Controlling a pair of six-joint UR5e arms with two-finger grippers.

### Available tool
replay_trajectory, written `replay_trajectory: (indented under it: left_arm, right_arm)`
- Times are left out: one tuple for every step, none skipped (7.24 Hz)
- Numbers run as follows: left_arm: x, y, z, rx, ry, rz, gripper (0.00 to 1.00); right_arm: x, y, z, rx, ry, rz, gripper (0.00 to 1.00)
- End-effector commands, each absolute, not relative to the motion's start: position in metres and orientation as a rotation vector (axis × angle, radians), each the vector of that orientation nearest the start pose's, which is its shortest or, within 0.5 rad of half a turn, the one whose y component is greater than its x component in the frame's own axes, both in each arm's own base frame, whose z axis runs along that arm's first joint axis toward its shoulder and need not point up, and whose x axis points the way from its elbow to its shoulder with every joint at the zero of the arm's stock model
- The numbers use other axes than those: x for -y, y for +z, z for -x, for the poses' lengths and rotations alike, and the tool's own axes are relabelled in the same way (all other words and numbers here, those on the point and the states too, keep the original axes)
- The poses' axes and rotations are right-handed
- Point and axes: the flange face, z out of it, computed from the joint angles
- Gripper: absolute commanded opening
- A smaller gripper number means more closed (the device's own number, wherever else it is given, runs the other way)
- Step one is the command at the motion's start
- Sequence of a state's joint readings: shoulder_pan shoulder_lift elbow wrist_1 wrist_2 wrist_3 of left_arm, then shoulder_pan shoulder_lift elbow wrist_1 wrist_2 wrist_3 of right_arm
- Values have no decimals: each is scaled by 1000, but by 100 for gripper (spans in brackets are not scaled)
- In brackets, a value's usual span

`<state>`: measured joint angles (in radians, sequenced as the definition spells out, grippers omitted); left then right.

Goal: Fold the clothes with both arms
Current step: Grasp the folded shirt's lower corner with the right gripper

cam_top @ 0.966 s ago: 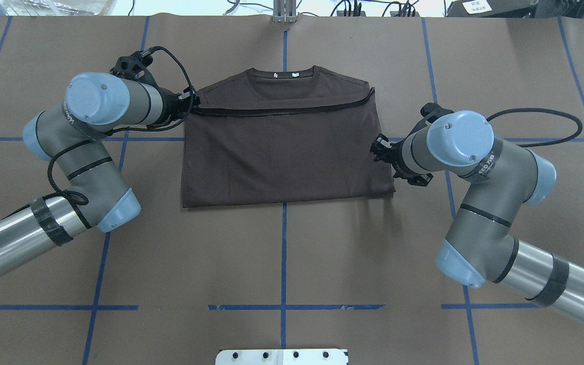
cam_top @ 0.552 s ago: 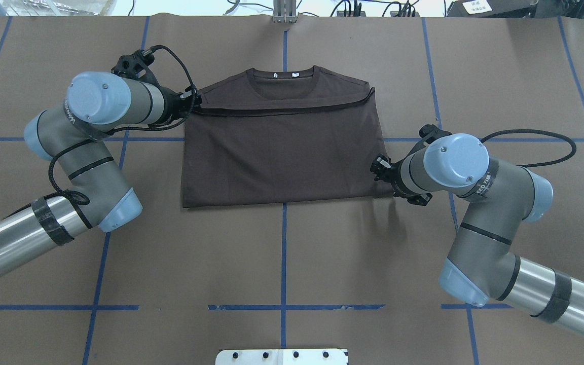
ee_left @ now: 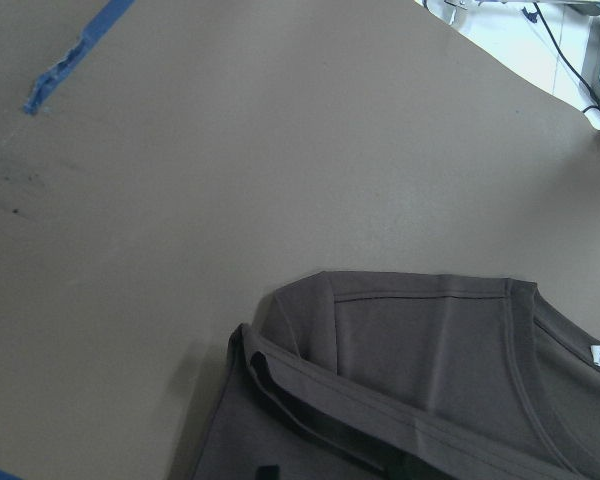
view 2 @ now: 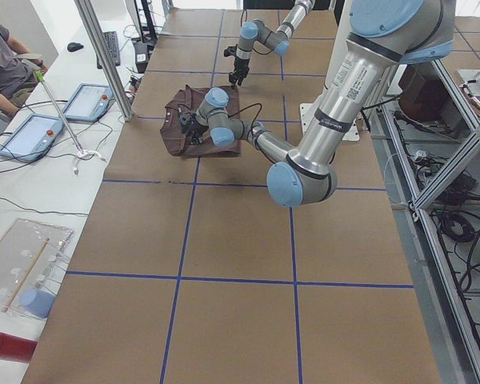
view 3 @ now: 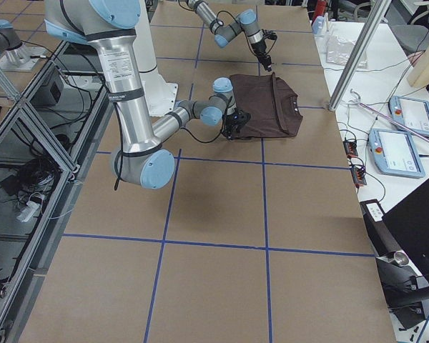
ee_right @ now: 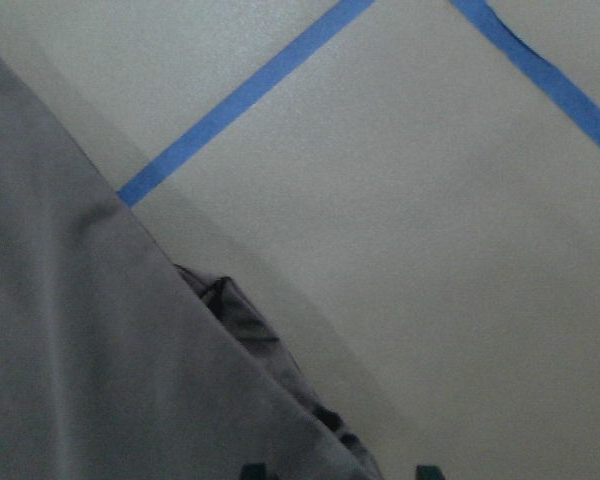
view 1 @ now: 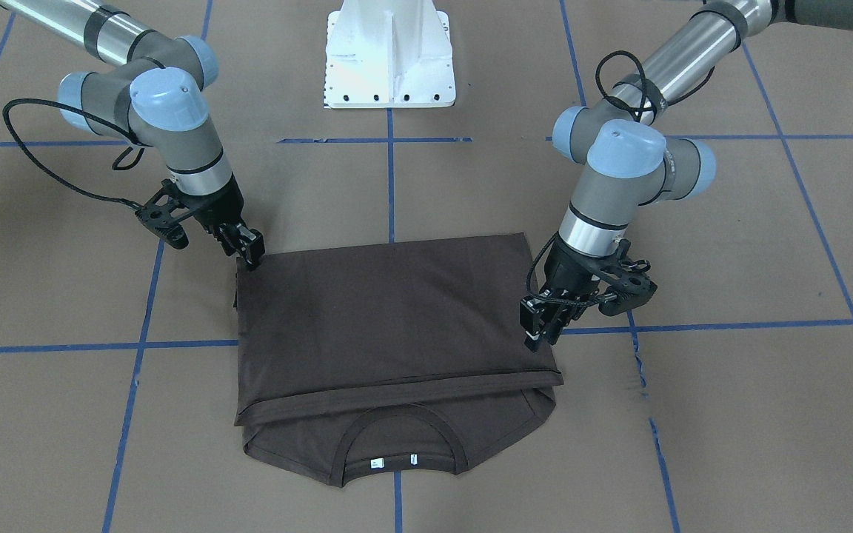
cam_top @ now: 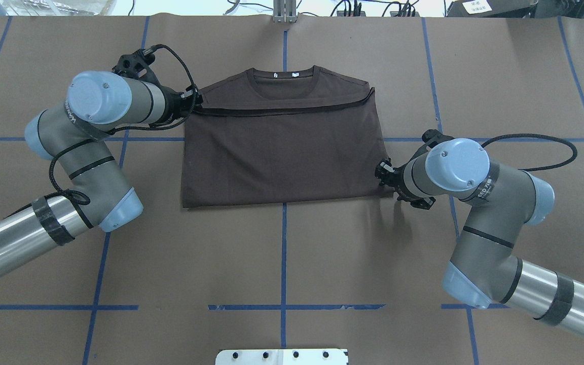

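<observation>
Overhead exterior view: one dark brown-grey short-sleeved T-shirt (cam_top: 282, 157) lies flat on the brown paper-covered tabletop (cam_top: 282, 263). It sits about midway between the tabletop's two ends and nearer the far edge than the robot's edge. The lower half is folded up over the chest. The hem runs as a dark line just below the ribbed round collar (cam_top: 283, 86), which faces the far edge. Two small white tags (cam_top: 294, 74) show inside the neck.

Left arm (cam_top: 99, 99), grey with light-blue joint caps, enters from the near left corner. The left fingers (cam_top: 193, 103) sit at the left end of the folded-up hem, hovering above the cloth edge. The left wrist-mounted view shows the shirt's shoulder corner and hem at lower right, with only a sliver of black at the bottom edge. I cannot tell whether these fingers are spread or clamped.

Right arm (cam_top: 457, 165) enters from the near right corner. In the exterior front-facing view the right fingers (view 1: 252, 250) point down at the shirt's corner on the fold line, at the cloth edge. In the right wrist-mounted view two fingertips (ee_right: 254, 470) stand apart at the bottom edge, with a bunched bit of cloth edge between them. They are spread, not pinching.

Blue tape lines (cam_top: 283, 253) grid the paper. A white pedestal base (view 1: 389, 55) stands at the robot's edge.
</observation>
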<state>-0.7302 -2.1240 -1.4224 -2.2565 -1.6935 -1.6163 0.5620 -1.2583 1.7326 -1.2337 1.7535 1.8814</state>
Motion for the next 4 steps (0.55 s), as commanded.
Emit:
replay_trajectory:
  left_arm:
    - [568, 326, -453, -1085, -629, -267, 46]
    - [568, 326, -453, -1086, -627, -268, 46]
    - [569, 326, -452, -1086, -630, -268, 46]
    - [568, 322, -451, -1091, -629, -272, 46]
  right_arm:
    - [426, 388, 461, 838, 768, 78, 40]
    - [425, 386, 460, 842, 772, 81, 11]
    - [424, 384, 463, 845, 777, 87, 0]
    - [424, 382, 463, 848, 776, 89, 0]
